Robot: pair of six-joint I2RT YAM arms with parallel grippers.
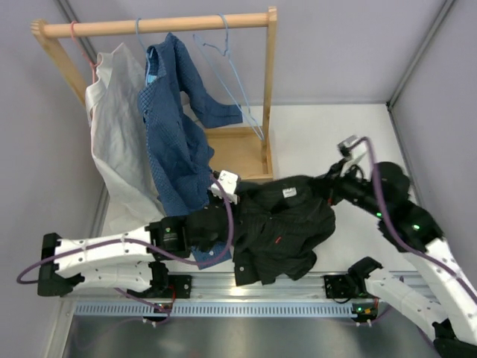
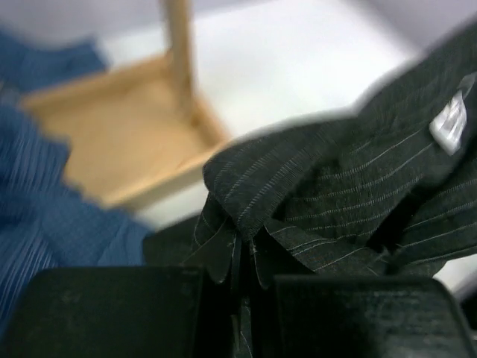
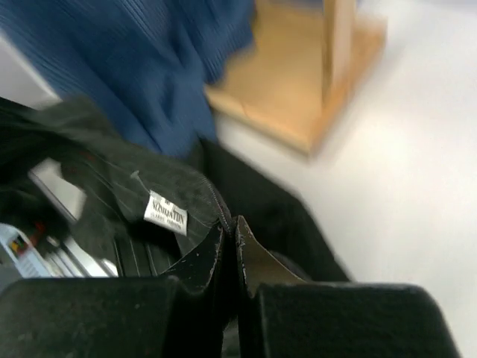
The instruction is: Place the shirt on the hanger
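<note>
The black pinstriped shirt (image 1: 279, 227) is held up between both arms over the table's near middle, its lower part drooping to the front rail. My left gripper (image 1: 223, 195) is shut on the shirt's collar edge (image 2: 261, 186). My right gripper (image 1: 328, 183) is shut on the neck edge of the shirt (image 3: 179, 186) beside its white label (image 3: 165, 212). The light-blue wire hanger (image 1: 231, 71) hangs empty on the wooden rail, right of the blue shirt, above and behind the black shirt.
A wooden rack (image 1: 156, 26) stands at the back with a base tray (image 1: 238, 149). On it hang a pale grey shirt (image 1: 115, 127) on a pink hanger and a blue patterned shirt (image 1: 175, 127). White table surface (image 1: 335, 134) lies to the right.
</note>
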